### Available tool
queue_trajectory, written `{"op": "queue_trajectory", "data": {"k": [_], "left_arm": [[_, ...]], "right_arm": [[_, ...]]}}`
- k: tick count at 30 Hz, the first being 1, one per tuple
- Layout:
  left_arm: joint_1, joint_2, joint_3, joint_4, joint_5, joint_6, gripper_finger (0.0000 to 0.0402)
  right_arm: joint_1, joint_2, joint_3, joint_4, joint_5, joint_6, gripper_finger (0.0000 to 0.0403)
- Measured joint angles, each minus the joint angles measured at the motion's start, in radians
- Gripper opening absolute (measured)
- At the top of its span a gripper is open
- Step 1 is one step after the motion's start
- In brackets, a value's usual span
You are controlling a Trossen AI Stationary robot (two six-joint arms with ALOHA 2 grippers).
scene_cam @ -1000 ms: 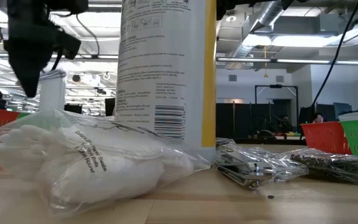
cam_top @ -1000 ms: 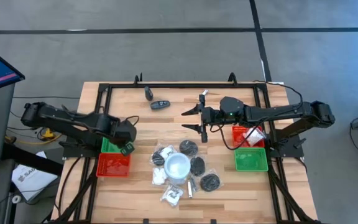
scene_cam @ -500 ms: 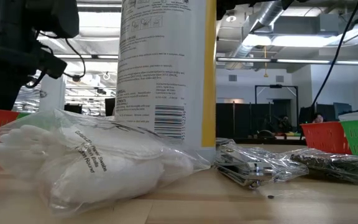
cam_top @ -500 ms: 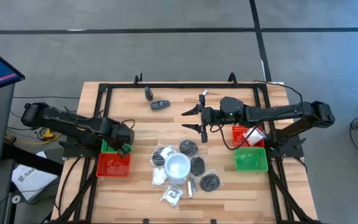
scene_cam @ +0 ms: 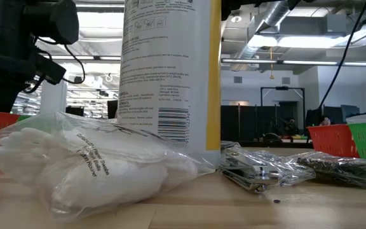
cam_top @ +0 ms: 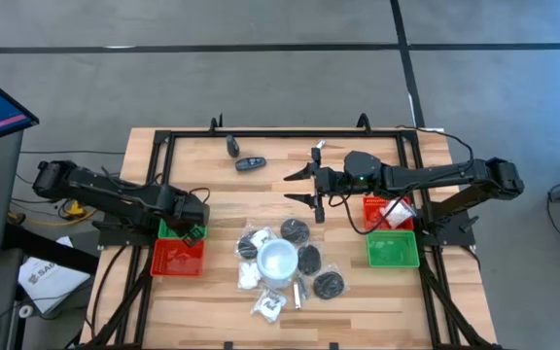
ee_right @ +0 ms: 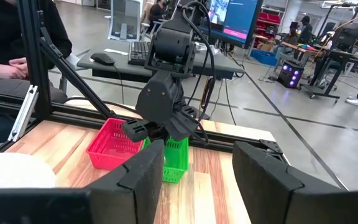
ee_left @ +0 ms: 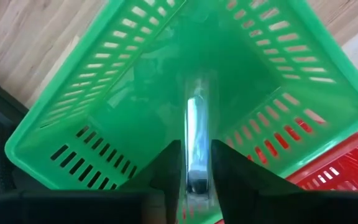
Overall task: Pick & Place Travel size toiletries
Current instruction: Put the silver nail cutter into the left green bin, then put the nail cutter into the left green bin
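Left gripper — I have it down inside the green tray on the table's left side, fingers part open around a thin silvery stick in a clear wrapper. Only the left wrist view shows this; from above, the left gripper just reads as a dark mass over the green tray, with the red tray touching it on the near side.

Right gripper hangs over the table's far middle, jaws spread wide with nothing between them — its wrist view confirms the gap.

The rest of the toiletries sit in a loose heap at the table's centre around a white cup: black discs, wrapped white pieces. Two small dark pieces lie apart at the far edge.

The low view adds what the overhead cannot: a wrapped white bundle in front of a tall printed bottle.
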Motion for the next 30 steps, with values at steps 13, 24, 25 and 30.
{"op": "queue_trajectory", "data": {"k": [13,24,25,30], "left_arm": [[0.0,0.0,0.0,0.01,-0.018,0.0,0.0092],[0.0,0.0,0.0,0.061,-0.02,0.009,0.0092],[0.0,0.0,0.0,0.068,-0.021,0.009,0.0092],[0.0,0.0,0.0,0.09,-0.047,0.011,0.0092]], "right_arm": [[-0.002,0.0,0.0,-0.001,0.0,0.0,0.0183],[-0.141,0.001,0.0,-0.14,0.004,0.115,0.0176],[-0.162,0.001,0.0,-0.158,0.005,0.132,0.0175],[-0.268,0.001,0.0,-0.245,0.005,0.221,0.0175]]}}
